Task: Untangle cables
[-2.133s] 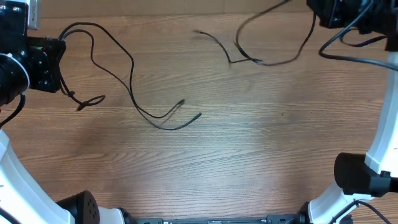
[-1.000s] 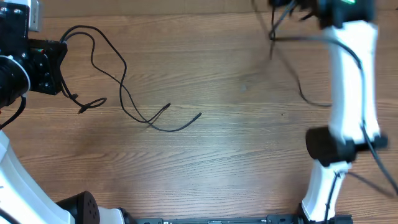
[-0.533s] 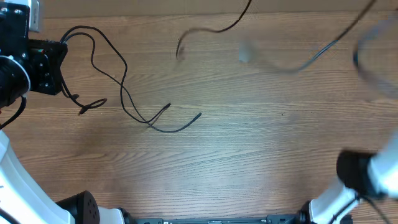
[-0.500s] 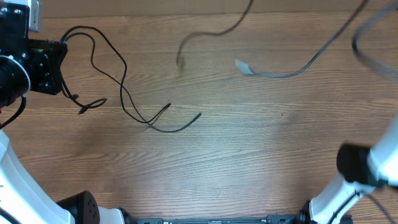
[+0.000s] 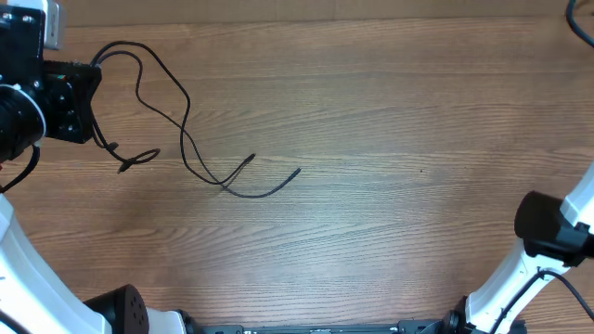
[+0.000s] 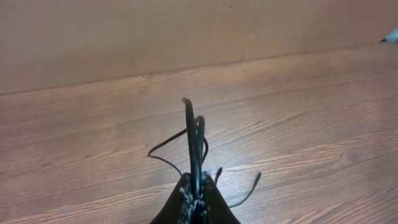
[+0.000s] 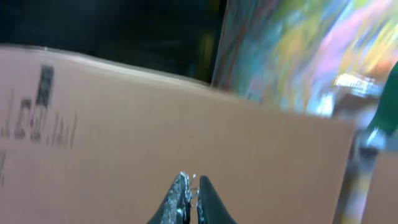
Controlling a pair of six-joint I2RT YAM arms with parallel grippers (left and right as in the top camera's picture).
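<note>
Left jaws clamped tight on the cables [image 6: 189, 134], which loop across the far-left counter [image 5: 371, 241]. Right jaws pressed together too, facing a cardboard wall [image 7: 93, 124], no cable visible in them. We worry a one-sided pull cinches the loops into a knot.

The table [image 5: 390, 213] below the left gripper [image 6: 194, 185] is wood-grain board, brown and smooth, with a dull satin sheen. The cables [image 5: 186, 139] running out from that gripper are black, with a smooth plastic-looking jacket, faintly glossy on top. Its fingers [image 6: 185, 194] are dark and matt, their inner faces scuffed pale. Ahead of the right gripper [image 7: 191, 185] stands a brown panel [image 7: 124, 143], flat and matt, probably cardboard, though the view is blurred. The left arm [image 5: 23, 269] has a white glossy plastic shell.
</note>
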